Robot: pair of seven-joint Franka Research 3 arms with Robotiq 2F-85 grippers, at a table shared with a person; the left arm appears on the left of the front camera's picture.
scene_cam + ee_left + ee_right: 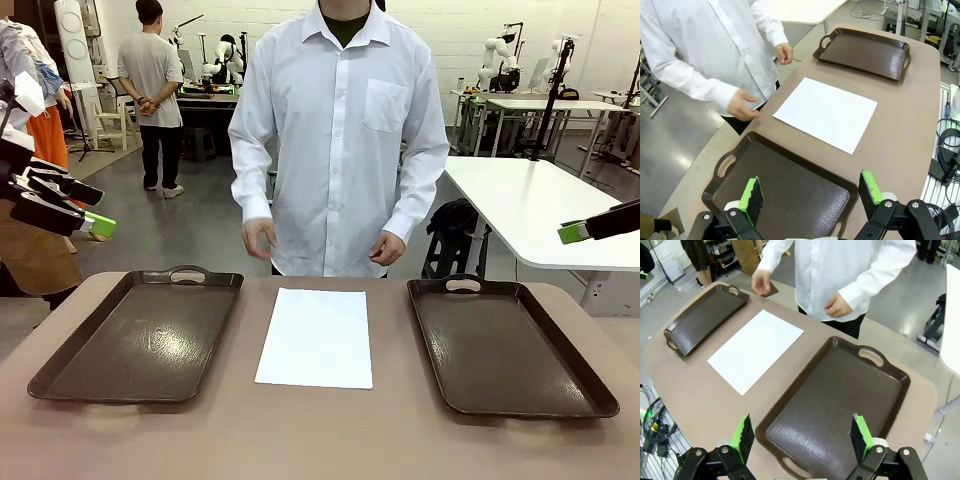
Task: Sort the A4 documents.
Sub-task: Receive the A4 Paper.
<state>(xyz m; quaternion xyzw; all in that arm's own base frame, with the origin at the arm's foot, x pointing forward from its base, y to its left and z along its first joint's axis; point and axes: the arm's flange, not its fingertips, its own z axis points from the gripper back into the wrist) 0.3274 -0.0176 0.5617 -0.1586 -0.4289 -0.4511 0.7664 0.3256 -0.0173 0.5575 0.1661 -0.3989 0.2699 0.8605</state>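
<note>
Paper lies flat at the middle of the brown table (320, 440): the A4 documents (316, 337) rest between two dark brown handled trays, touching neither, and we cannot tell whether it is one sheet or a thin stack. Our left gripper (811, 190) hangs above the left tray (135, 345) with its green-padded fingers spread wide, holding nothing. Our right gripper (801, 434) hangs above the right tray (505, 345), jaws likewise wide apart and bare. Across the table we see a person in a white shirt (340, 130), one hand (258, 237) and the other hand (387, 248) held just beyond the far edge, clear of the paper.
</note>
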